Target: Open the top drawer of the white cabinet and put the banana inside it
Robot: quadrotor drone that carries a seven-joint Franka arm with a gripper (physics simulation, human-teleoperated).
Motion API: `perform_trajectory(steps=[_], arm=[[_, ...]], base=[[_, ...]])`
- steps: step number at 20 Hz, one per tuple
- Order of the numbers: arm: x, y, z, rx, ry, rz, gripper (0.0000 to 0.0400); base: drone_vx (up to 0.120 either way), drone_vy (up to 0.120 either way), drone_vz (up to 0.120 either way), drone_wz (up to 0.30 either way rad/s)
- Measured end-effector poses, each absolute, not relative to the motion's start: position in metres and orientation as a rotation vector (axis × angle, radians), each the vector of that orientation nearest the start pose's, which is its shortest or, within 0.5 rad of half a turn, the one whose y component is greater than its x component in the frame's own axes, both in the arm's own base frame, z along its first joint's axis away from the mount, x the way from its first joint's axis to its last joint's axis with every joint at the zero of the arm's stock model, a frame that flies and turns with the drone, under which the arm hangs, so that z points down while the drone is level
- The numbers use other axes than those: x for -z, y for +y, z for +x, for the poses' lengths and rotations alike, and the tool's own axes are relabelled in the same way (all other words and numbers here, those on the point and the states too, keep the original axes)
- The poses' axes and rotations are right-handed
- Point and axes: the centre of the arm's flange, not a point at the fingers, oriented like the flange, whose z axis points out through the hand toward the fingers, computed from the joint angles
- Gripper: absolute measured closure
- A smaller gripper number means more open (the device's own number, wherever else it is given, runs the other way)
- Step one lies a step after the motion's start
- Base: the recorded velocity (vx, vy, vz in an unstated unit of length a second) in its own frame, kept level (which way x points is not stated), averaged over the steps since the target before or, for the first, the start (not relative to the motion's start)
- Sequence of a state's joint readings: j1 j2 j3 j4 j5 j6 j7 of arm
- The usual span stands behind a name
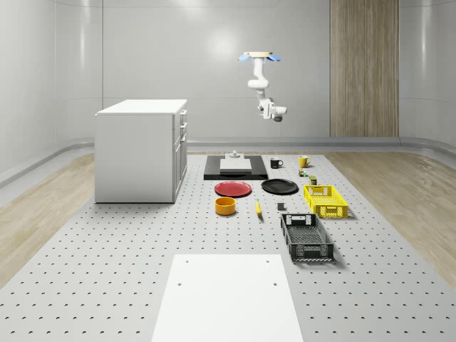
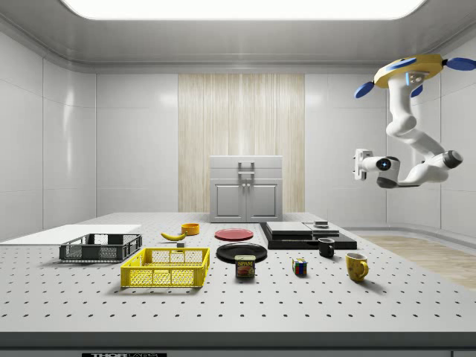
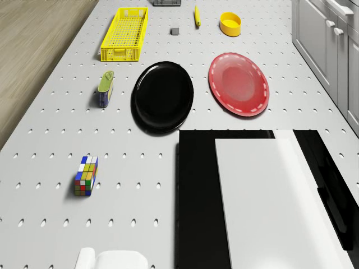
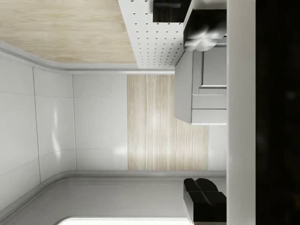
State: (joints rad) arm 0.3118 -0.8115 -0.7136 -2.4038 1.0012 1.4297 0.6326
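The white cabinet (image 1: 141, 151) (image 2: 246, 190) (image 3: 326, 35) (image 4: 206, 89) stands at the whole-scene view's left, its top drawer (image 1: 183, 118) closed. The banana (image 1: 258, 207) (image 2: 173, 236) (image 3: 197, 15) lies on the perforated table beside an orange bowl (image 1: 225, 205). The drone (image 1: 260, 58) (image 2: 409, 71) hovers high over the table's back part, above the black tray (image 1: 235, 169) and the mugs. My gripper (image 1: 276, 115) (image 2: 361, 165) (image 4: 205, 112) hangs in the air, open and holding nothing. It points towards the cabinet, far from it and from the banana.
A red plate (image 3: 238, 84) and a black plate (image 3: 162, 96) lie between tray and banana. A yellow basket (image 1: 325, 200), a black basket (image 1: 306, 236), a can (image 3: 105, 88), a puzzle cube (image 3: 86, 175), two mugs (image 2: 356, 265) and a white sheet (image 1: 224, 299) are also there.
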Motion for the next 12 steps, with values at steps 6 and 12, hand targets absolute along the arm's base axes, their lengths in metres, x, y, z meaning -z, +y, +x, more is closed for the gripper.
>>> perform_trajectory(steps=[6,12], arm=[[-0.5927,-0.0995,0.3066,-0.608,0.617,-1.499,0.0000],[-0.5918,-0.0995,0.3066,-0.611,0.613,-1.490,0.0000]], base=[[0.120,-0.120,0.120,0.000],[0.093,-0.120,0.073,0.000]])
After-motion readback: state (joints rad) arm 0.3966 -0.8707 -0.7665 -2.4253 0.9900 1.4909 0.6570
